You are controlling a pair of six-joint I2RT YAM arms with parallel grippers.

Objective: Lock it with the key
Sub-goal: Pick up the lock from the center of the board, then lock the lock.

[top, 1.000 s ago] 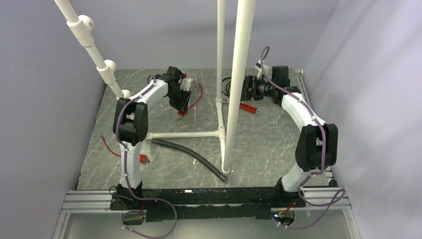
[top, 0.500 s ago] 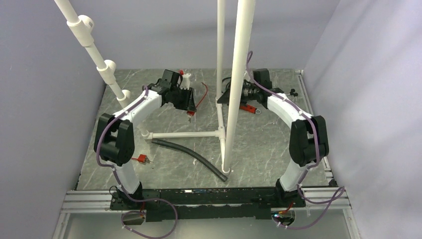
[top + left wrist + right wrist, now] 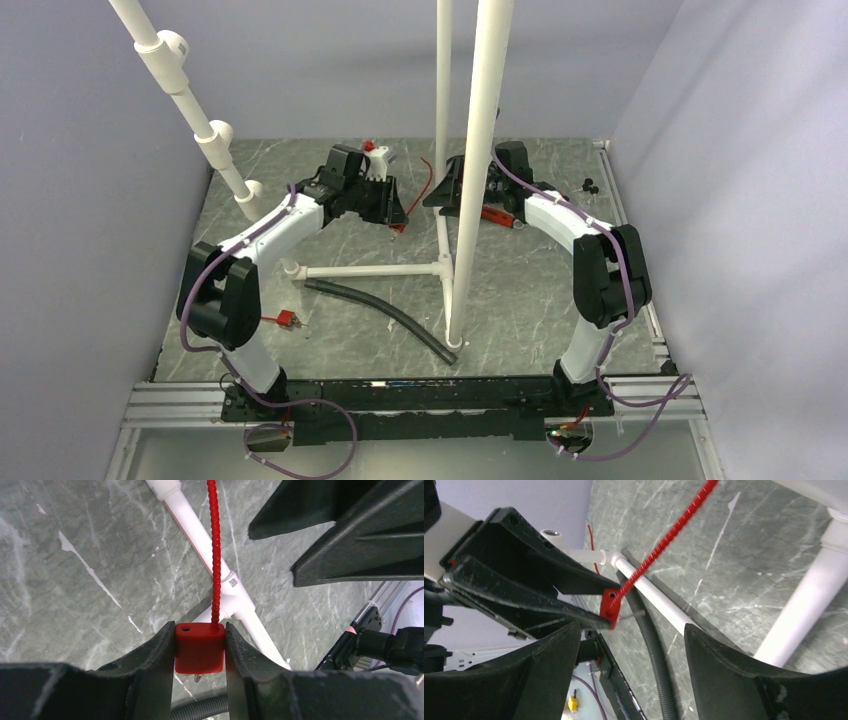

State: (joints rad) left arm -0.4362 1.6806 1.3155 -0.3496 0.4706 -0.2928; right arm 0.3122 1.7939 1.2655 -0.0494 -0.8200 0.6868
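Both arms had swung inward to the top view's upper centre. The left claw clamped the red lock, its cable trailing upward. The right claw gaped wide facing it, likely about to engage.

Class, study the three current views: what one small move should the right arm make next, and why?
Probably ease the right gripper forward toward the red lock body. Its jaws stand open and empty, facing the lock but apart from it, while the left gripper clamps the lock steady. A small metal stub, possibly the key, shows under the lock.
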